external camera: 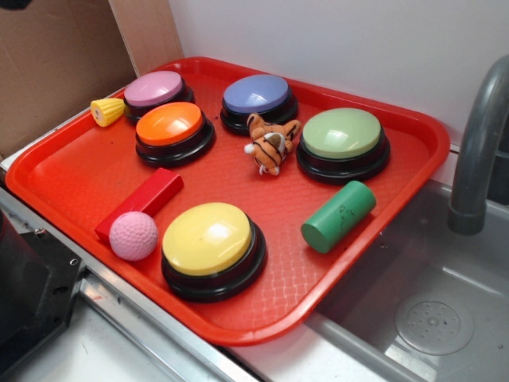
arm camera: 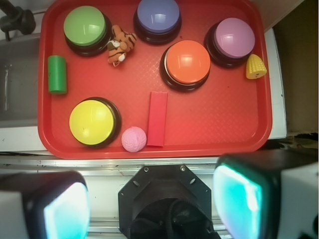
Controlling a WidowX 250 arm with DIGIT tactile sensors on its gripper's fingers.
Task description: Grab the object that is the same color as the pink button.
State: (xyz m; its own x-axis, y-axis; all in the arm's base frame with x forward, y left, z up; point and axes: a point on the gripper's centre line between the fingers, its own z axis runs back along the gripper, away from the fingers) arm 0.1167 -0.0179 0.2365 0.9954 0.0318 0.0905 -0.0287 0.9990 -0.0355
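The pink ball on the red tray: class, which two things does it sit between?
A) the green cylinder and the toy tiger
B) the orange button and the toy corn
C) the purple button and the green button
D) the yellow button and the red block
D: the pink ball lies between the yellow button and the red block.

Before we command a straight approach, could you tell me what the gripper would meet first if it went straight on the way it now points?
Probably the red block or the tray floor beside it: the open gripper looks down from above the tray. The pink ball lies close by, so depth is uncertain.
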